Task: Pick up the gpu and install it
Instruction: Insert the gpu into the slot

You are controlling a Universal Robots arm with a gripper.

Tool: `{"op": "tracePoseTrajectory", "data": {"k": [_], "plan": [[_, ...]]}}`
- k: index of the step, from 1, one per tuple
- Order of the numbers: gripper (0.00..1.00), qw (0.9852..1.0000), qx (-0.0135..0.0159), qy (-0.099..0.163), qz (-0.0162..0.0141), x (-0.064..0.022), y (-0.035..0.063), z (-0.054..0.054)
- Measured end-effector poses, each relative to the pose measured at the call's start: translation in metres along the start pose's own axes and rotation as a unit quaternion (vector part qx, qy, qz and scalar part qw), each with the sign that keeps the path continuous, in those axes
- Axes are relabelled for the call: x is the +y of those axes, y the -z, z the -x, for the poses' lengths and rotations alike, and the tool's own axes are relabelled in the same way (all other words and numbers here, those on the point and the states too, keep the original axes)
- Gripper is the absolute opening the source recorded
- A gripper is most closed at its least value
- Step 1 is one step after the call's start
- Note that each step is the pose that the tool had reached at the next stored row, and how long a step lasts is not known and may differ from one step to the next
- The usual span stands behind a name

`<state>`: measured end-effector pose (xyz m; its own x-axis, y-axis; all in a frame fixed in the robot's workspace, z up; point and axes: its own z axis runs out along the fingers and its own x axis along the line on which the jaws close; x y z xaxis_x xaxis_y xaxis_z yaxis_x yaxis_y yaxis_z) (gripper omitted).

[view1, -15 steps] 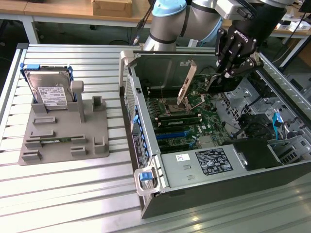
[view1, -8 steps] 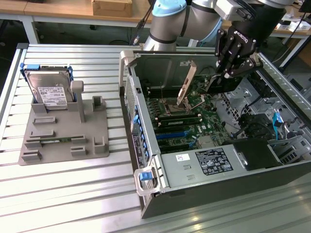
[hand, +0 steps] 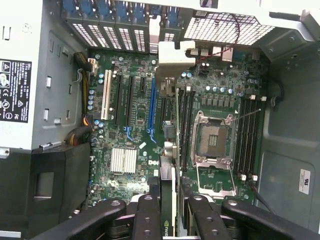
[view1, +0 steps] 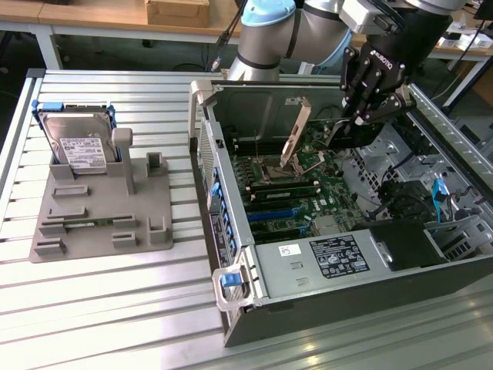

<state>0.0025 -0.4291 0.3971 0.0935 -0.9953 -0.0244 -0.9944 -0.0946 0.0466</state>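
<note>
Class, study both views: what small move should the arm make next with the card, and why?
Probably a small sideways shift toward the long blue slot before any lowering. The fingers grip the gpu edge-down and it is not yet seated. In the wrist view its edge appears to lie beside that slot, not over it.

Green gpu, black fingers, blue slot

gpu edge-on, apparently above motherboard
</note>
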Motion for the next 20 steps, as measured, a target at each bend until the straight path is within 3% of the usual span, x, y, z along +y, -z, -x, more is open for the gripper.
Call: {"op": "tracePoseTrajectory", "data": {"k": [20], "plan": [[0.26,1.0000,0.0000,0.000,0.0000,-0.0002,-0.0038,-0.0001]]}}
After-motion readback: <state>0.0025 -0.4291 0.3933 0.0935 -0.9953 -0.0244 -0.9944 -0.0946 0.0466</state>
